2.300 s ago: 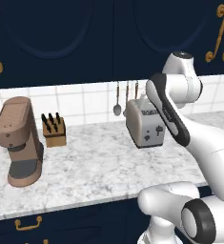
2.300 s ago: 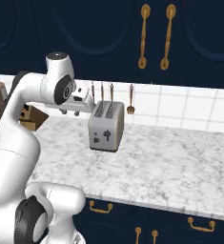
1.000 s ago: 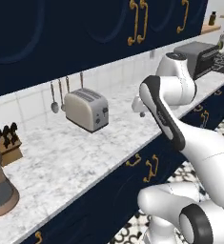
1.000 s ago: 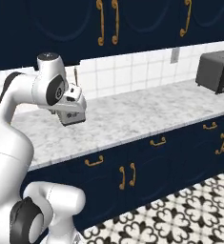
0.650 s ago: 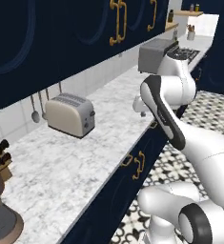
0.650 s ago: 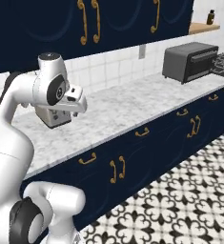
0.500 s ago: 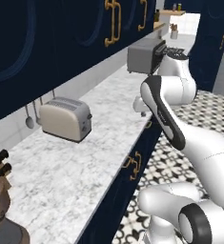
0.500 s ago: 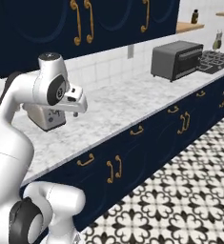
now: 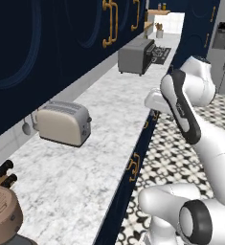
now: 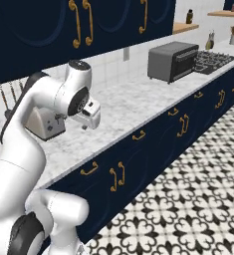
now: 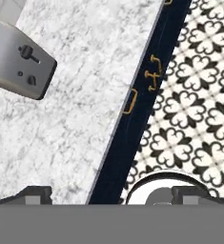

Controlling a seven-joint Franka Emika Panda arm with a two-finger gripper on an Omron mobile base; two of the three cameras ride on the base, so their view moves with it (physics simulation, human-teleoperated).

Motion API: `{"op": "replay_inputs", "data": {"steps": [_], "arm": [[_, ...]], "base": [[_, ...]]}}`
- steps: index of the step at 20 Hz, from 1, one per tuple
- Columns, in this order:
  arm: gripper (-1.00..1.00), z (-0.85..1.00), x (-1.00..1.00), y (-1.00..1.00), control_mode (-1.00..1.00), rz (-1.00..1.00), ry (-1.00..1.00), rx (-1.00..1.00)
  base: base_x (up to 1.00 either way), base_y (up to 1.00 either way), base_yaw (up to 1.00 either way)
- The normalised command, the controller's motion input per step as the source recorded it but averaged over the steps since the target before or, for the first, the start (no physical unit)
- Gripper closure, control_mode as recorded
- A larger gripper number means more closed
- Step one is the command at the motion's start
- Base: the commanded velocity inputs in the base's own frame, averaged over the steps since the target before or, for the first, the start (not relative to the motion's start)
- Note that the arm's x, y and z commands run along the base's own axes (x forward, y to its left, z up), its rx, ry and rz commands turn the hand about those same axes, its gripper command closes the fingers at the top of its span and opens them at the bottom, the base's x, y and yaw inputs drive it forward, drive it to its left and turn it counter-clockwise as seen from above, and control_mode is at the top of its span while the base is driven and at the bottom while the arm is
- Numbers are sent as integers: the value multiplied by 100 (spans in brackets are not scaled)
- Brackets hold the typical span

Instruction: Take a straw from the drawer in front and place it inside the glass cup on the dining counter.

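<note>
The marble-topped table (image 9: 90, 158) is running away from the camera in the left base view, with navy cabinet fronts (image 10: 153, 149) below it carrying brass handles (image 10: 116, 177). The white arm is holding the hand (image 10: 91, 115) raised over the front edge of this table; in the right base view the hand is sitting just in front of the toaster (image 10: 46, 124). In the hand view the two dark fingertips (image 11: 35, 194) are showing well apart at the bottom edge, one over the marble and one over the floor side, so the hand is standing wide and holding nothing.

The toaster (image 9: 63, 123) is resting on the marble near the wall, with a knife block (image 9: 4, 173) and a brown coffee machine (image 9: 4, 215) nearer the camera. A grey toaster oven (image 10: 172, 61) is standing farther along the table, beside a stovetop (image 10: 210, 60). Black-and-white patterned floor tiles (image 10: 188, 199) are lying in front of the cabinets.

The straw, the glass cup and the dining counter cannot be made out; a shallow navy drawer front with a small brass handle (image 11: 129, 101) is lying just under the marble edge in the hand view.
</note>
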Motion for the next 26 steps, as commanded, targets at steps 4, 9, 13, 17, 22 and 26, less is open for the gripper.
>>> {"op": "replay_inputs", "data": {"steps": [4, 9, 13, 17, 22, 26], "arm": [[-100, -62, -15, -100, -100, -7, 0, 49], [-100, -92, -6, -80, -100, -1, 0, 41], [-100, -100, 10, -24, -100, 0, 0, 24], [-100, -99, 20, 0, -100, 1, 0, 24], [-100, -82, 36, 13, -100, 2, 0, 20], [-100, -58, 54, 31, -100, 0, 0, 10]], "base": [[0, 0, 0], [0, 0, 0], [0, 0, 0], [0, 0, 0], [0, 0, 0], [0, 0, 0]]}}
